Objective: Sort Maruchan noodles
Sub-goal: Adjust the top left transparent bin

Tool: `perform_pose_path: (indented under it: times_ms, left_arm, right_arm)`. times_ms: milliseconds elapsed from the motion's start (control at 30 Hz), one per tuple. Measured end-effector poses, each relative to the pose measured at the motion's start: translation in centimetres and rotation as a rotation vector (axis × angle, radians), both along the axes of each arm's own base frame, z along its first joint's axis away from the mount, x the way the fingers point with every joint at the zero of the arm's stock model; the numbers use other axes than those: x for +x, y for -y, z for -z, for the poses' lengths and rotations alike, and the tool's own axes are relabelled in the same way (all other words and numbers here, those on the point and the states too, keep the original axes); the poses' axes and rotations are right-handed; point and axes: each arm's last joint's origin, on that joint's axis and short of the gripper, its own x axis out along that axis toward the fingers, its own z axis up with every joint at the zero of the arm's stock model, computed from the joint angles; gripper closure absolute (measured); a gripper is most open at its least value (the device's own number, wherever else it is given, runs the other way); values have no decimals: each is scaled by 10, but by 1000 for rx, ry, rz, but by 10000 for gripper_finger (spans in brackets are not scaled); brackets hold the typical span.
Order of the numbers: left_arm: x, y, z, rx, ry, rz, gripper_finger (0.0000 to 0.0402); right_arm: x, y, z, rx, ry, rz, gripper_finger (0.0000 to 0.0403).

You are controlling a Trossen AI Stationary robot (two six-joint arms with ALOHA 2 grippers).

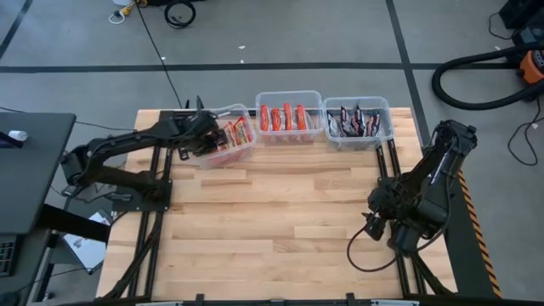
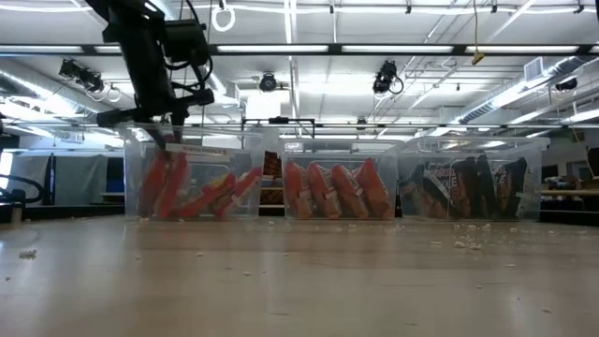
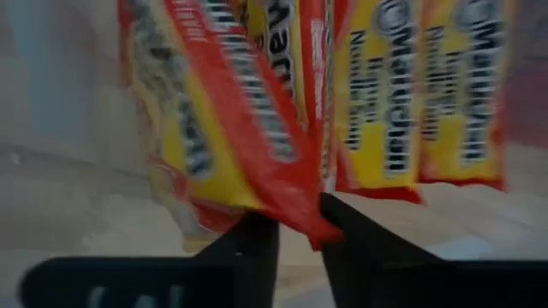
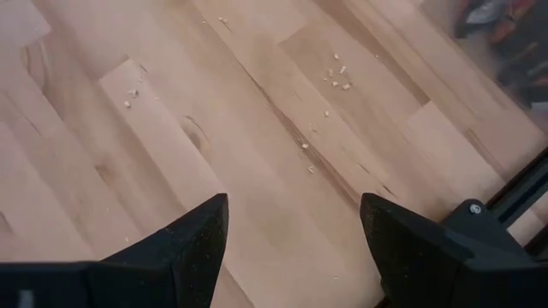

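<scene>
Three clear bins stand in a row at the table's far edge. The left bin (image 1: 240,154) holds orange-yellow Maruchan packets (image 2: 201,192) standing tilted. Red packets (image 1: 283,116) fill the middle bin, dark packets (image 1: 355,122) the right one. My left gripper (image 1: 207,138) reaches down into the left bin's left part (image 2: 171,140), opening at an orange-yellow packet (image 3: 231,111). My right gripper (image 1: 372,223) waits open over bare wood near the table's right edge (image 4: 295,227). My left gripper is parting its two fingers at the orange-yellow packet's red sealed end (image 3: 295,205). Only a corner of that end sits in the narrow gap. The packet stands tilted inside the left bin, beside other packets of its kind (image 3: 385,103).
The wooden tabletop (image 1: 280,212) in front of the bins carries only scattered crumbs (image 4: 336,77). A black stand (image 1: 25,170) sits past the table's left edge. Hoses and cables lie on the floor beyond the far edge.
</scene>
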Motion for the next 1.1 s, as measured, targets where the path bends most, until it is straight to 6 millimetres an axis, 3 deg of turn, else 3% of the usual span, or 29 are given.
perform_pose_path:
  times_ms: [233,400,533,733,867,1100]
  left_arm:
    - [-12,14,-33,112,177,32,229]
    - [-22,21,-50,289,196,-14,205]
    - [-27,5,-45,384,57,-49,213]
    - [-17,-8,-23,261,-47,137,237]
    - [-15,2,-15,158,-96,285,249]
    - [-38,22,-5,-5,-393,462,259]
  right_arm:
    - [6,5,0,5,-3,46,119]
    - [10,8,0,12,-28,64,117]
    - [15,12,0,-13,-37,48,119]
    - [21,18,0,-36,-78,4,119]
    - [23,19,1,-29,-108,-16,118]
    - [24,20,1,-29,-111,-21,119]
